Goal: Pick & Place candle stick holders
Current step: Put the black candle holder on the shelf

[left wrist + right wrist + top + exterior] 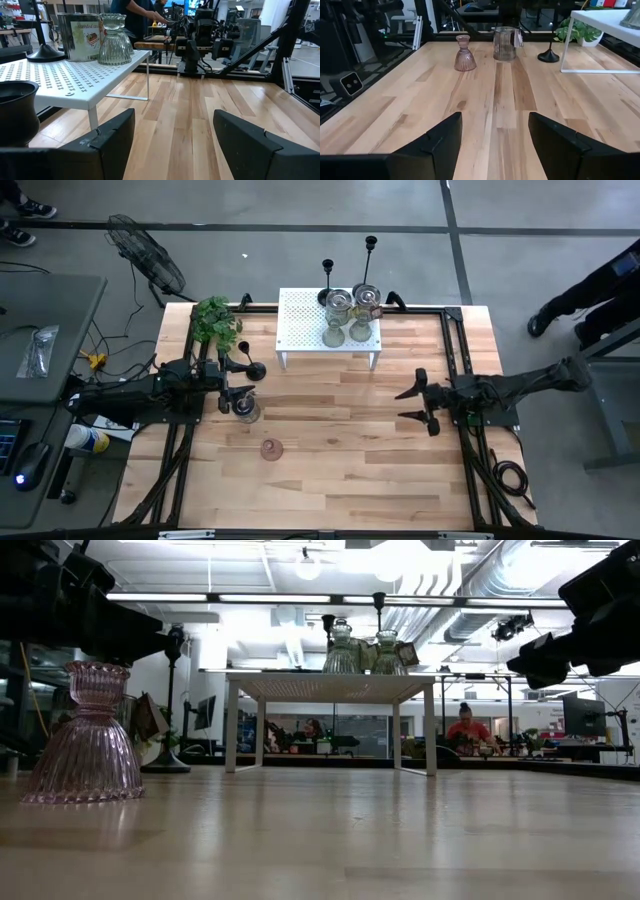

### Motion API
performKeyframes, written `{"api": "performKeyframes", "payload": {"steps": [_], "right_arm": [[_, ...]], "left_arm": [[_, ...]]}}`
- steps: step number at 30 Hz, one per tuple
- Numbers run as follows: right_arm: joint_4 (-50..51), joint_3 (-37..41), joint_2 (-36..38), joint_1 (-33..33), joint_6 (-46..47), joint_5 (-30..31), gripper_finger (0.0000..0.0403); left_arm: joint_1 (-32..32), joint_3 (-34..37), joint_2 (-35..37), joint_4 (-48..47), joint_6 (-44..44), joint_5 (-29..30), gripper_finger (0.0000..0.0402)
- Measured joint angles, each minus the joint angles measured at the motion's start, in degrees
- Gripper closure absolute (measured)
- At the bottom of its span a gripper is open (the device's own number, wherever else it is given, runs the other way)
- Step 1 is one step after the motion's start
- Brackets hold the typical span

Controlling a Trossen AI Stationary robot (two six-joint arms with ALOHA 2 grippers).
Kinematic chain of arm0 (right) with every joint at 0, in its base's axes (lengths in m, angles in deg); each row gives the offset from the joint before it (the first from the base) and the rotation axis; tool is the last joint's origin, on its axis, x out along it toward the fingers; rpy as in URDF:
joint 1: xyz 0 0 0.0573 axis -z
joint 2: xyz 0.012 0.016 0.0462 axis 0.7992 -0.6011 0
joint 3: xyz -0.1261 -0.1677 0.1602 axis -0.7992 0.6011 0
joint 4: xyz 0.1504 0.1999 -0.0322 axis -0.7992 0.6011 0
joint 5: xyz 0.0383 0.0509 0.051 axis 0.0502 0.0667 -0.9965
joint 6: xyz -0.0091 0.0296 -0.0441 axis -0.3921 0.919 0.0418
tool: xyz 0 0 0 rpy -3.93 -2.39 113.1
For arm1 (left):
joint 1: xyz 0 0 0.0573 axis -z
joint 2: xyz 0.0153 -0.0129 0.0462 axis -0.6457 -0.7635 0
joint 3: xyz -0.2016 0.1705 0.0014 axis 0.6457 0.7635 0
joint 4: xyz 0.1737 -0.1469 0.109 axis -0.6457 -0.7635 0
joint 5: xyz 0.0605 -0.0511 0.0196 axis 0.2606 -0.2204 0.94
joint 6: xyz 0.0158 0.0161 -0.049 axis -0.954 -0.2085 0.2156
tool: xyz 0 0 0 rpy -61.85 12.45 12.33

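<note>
High view: left gripper (pixel 240 385) jaws open just beside clear glass holder (pixel 246 411), pink holder (pixel 272 449) apart; right jaws open.

I'm working in a lab: exposed ceiling ducts (pixel 450 600), people at monitors (pixel 585 718), concrete floor (pixel 300 250).

In the left wrist view the black candlestick (pixel 44 50) shows only its base and lower stem (the top runs off the frame), and the cup of a nearer one (pixel 17 112) is cut by the edge. The shelf's 2 glass holders (pixel 345 315) overlap from above, outlines indistinct.
</note>
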Motion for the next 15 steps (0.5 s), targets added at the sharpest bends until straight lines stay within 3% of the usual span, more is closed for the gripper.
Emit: {"api": "performKeyframes", "payload": {"steps": [7, 15], "right_arm": [[2.0, 0.03, 3.65, 1.54, 0.05, -0.21, 0.0182], [1.93, 0.05, 2.57, 2.52, 0.01, 0.16, 0.0182]], "left_arm": [[-0.01, 0.0, -0.01, 0.0, -0.01, 0.0, 0.0137], [-0.01, 0.0, 0.0, 0.0, 0.01, 0.0, 0.0137]]}}
